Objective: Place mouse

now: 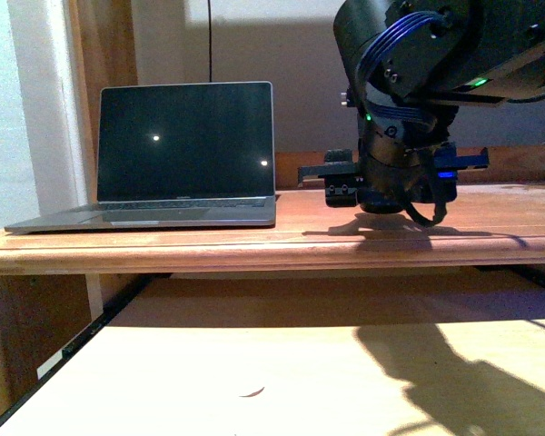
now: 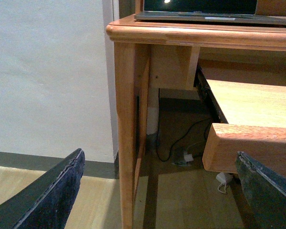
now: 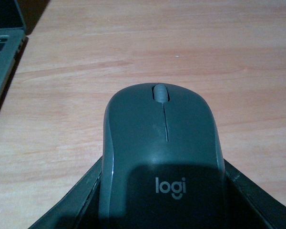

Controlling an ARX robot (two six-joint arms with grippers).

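My right gripper (image 1: 386, 204) hangs low over the wooden desk (image 1: 254, 241), pointing down at its top, to the right of the open laptop (image 1: 186, 145), whose screen is dark apart from two small bright reflections. In the front view my arm hides what the gripper carries, but the right wrist view shows it plainly: the mouse (image 3: 162, 148) sits between my two dark fingers (image 3: 74, 205), which press against its sides near the back end. The grip is narrow and closed on the mouse's body. The mouse is dark grey and rounded, its scroll wheel (image 3: 160, 92) facing away from my wrist and its pale logo (image 3: 170, 185) towards it. It lies level over bare wood, near the corner of the laptop but apart from it; I cannot tell whether its underside touches the desk or hangs just above it. My left gripper (image 2: 159, 157) is down low beside the desk, its fingers (image 2: 52, 191) spread wide with nothing between them. Its camera looks past the desk leg (image 2: 126, 143) at the pale wall (image 2: 47, 71), at the pull-out shelf (image 2: 248, 143) under the desktop, and at some cables (image 2: 181, 143) lying on the floor beneath.
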